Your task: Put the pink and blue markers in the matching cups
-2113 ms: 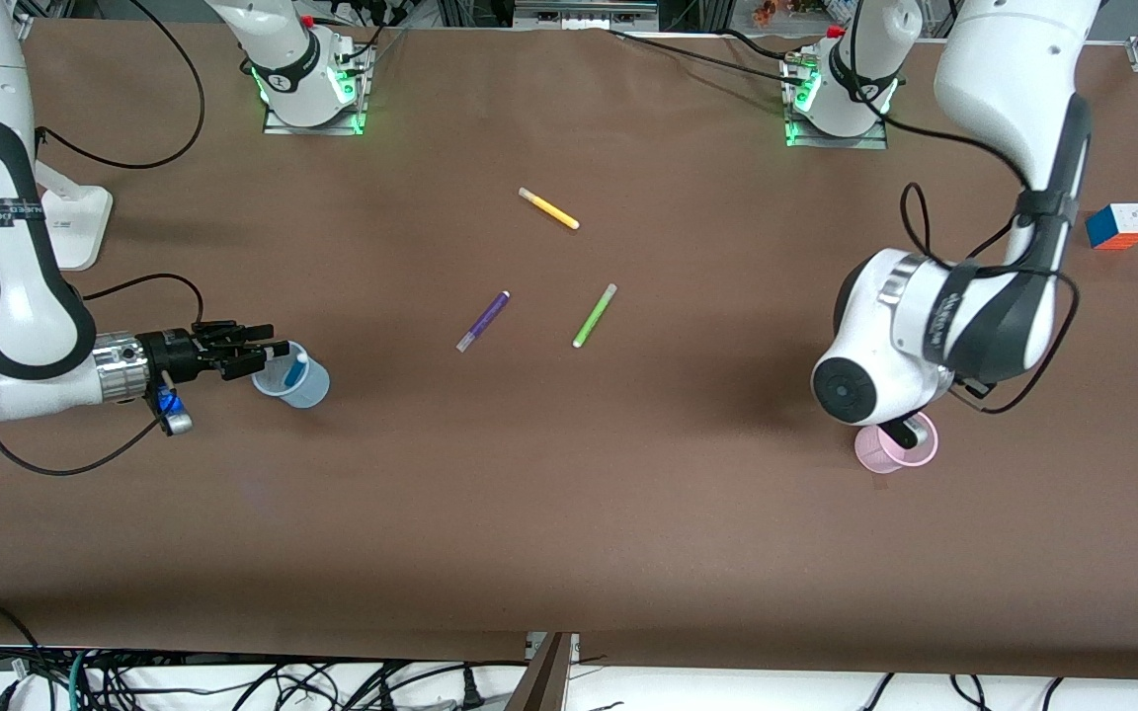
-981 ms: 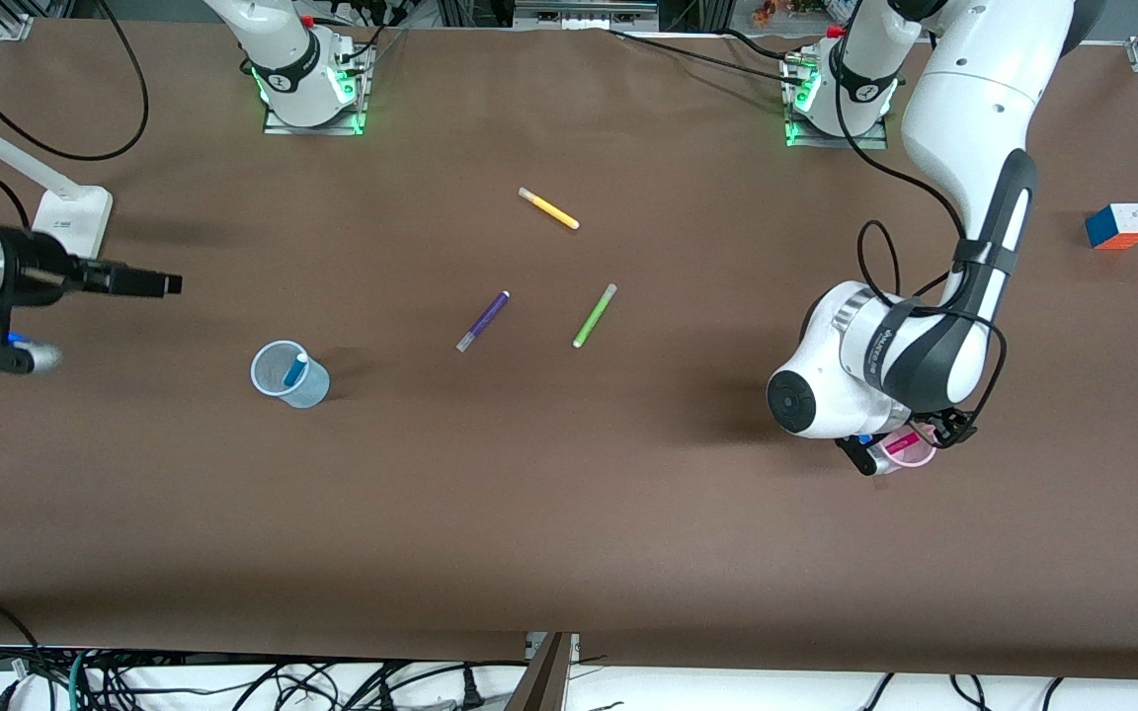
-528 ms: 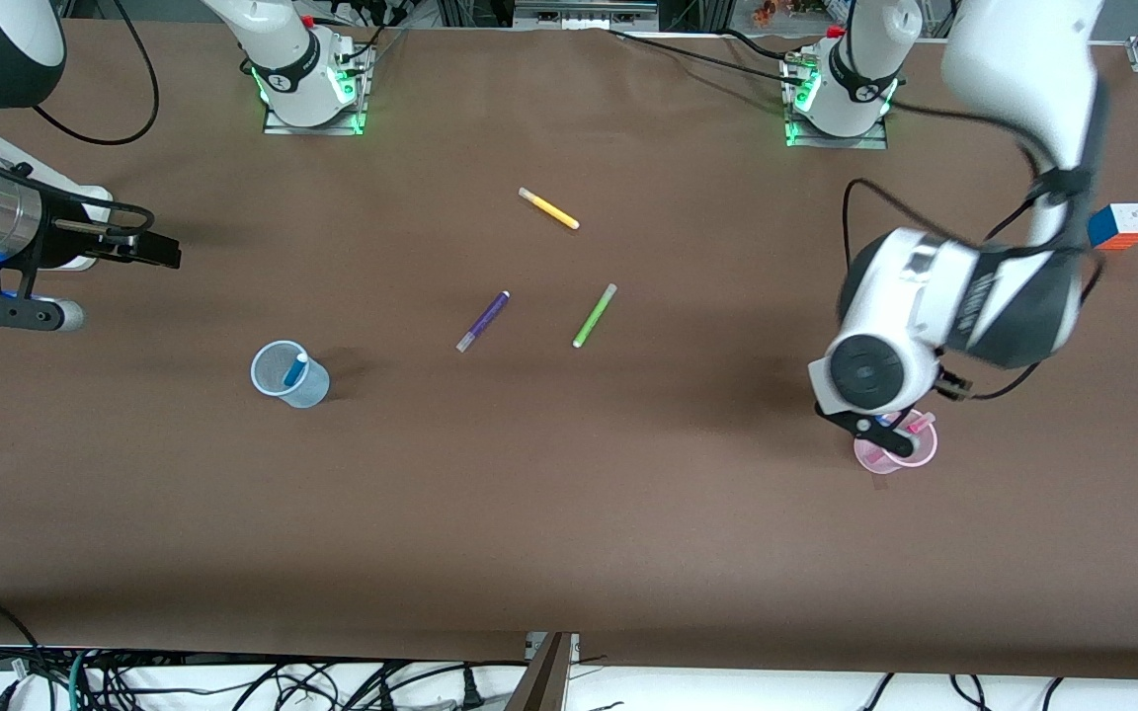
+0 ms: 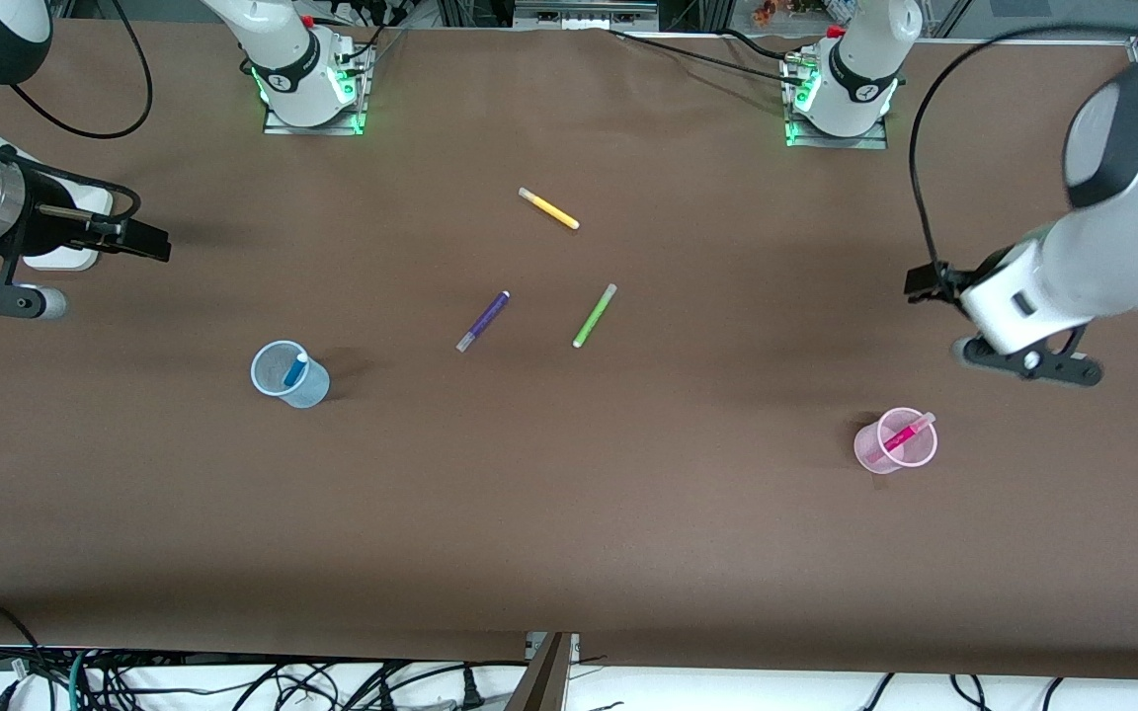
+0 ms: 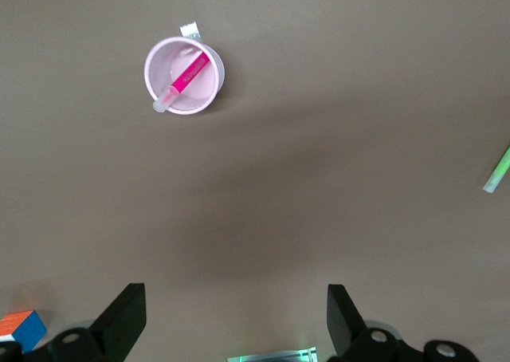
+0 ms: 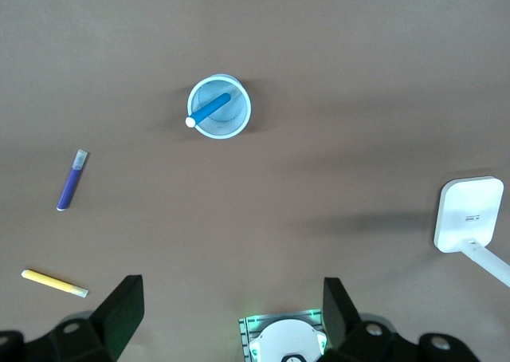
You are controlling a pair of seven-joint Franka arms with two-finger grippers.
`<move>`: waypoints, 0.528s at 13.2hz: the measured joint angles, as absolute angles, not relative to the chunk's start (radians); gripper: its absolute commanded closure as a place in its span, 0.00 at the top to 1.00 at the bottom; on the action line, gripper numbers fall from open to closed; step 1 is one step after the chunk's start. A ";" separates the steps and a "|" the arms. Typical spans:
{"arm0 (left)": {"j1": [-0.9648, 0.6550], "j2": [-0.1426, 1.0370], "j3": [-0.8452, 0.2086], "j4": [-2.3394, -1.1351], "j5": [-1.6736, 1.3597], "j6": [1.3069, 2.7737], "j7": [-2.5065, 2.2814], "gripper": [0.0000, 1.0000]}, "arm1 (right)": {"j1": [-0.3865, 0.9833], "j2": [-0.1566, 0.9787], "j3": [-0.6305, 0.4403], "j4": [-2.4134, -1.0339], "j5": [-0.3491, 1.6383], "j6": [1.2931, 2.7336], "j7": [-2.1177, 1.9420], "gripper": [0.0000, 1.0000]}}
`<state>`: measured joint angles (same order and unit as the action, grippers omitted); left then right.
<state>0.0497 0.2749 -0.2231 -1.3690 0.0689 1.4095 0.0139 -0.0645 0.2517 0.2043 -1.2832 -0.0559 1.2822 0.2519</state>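
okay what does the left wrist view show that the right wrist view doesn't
Only the left wrist view: the pink marker leaning in the pink cup, a green marker's end, and a corner of the colour cube. Only the right wrist view: the blue marker in the blue cup, the purple marker, the yellow marker, a white stand. Both: brown table, open empty jaws.

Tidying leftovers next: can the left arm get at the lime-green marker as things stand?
Probably yes: the lime-green marker lies flat on bare table, nothing touching it, and the left gripper hangs open and empty.
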 measured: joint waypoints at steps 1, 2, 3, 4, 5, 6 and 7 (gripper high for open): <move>0.050 0.245 -0.224 -1.373 0.069 1.409 0.009 1.00 | -0.064 0.251 0.204 -1.283 -0.056 1.276 0.252 0.99; 0.050 0.221 -0.220 -1.382 0.069 1.410 0.007 1.00 | -0.064 0.250 0.204 -1.283 -0.056 1.270 0.252 0.99; 0.050 0.205 -0.212 -1.397 0.067 1.418 0.007 1.00 | -0.064 0.246 0.204 -1.284 -0.056 1.267 0.252 0.99; 0.048 0.194 -0.197 -1.412 0.059 1.437 0.007 1.00 | -0.063 0.237 0.204 -1.289 -0.056 1.264 0.252 0.99; 0.037 0.180 -0.167 -1.436 0.041 1.470 0.006 1.00 | -0.059 0.225 0.204 -1.300 -0.056 1.263 0.252 0.99; 0.008 0.156 -0.114 -1.476 0.015 1.531 0.006 1.00 | -0.053 0.209 0.203 -1.319 -0.056 1.261 0.252 0.99; -0.023 0.122 -0.061 -1.533 -0.006 1.603 0.006 1.00 | -0.045 0.189 0.200 -1.345 -0.056 1.262 0.252 0.99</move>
<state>-0.0229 0.1216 -0.0614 -1.5333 -0.0063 1.6032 0.0065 -0.0447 0.1885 0.2002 -1.3453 -0.0558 1.2619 0.2519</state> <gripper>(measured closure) 0.000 0.004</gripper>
